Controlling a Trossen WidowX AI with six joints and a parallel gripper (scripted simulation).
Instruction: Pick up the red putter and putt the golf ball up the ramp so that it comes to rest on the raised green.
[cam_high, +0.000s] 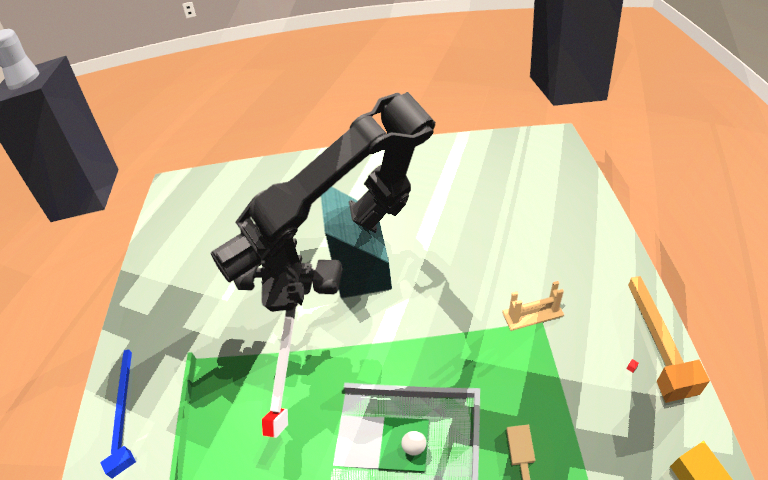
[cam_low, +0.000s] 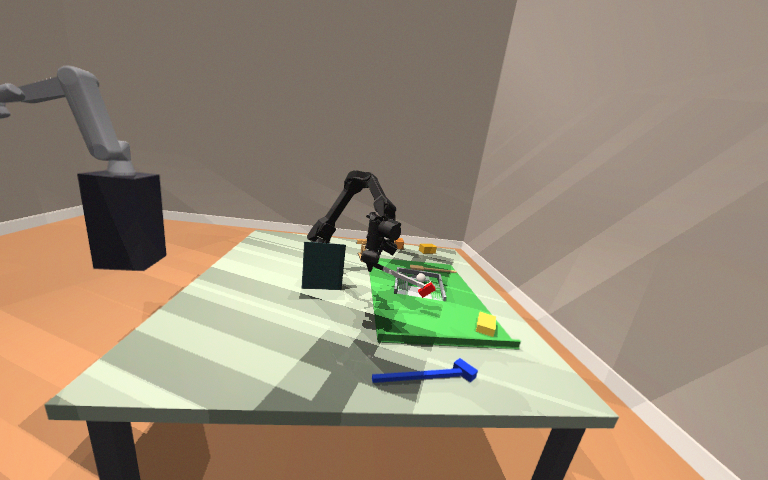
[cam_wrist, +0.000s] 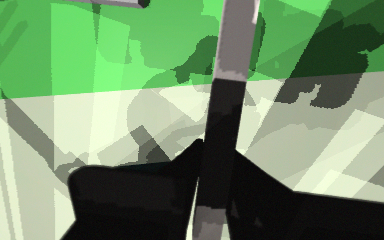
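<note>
Red putter (cam_high: 279, 384): grey shaft with a red-and-white head (cam_high: 274, 423), clamped at its upper end between the closed fingers of the black gripper (cam_high: 289, 302); the shaft slants down from the gripper so that the head sits low over the bright green mat (cam_high: 226, 441), near the table's (cam_low: 169, 339) near edge in the top view. In the wrist view the shaft (cam_wrist: 225, 125) runs straight up between the two dark fingers. Golf ball (cam_high: 414, 442): white, resting on the small green square inside the grey-framed raised green (cam_high: 412, 391), well apart from the putter head, near the middle of the table's width. Arm (cam_high: 334, 164): black, mounted on a dark teal block (cam_high: 362, 266) near the table's centre. Other items: blue putter (cam_high: 120, 418) lying flat near the left edge; small wooden rack (cam_high: 533, 308) beside the mat's far right corner; orange mallet (cam_high: 668, 345) along the right edge, with a tiny red cube (cam_high: 632, 365) beside it; wooden paddle (cam_high: 521, 447) on the mat right of the frame; yellow block (cam_high: 699, 463) at the near right corner.
</note>
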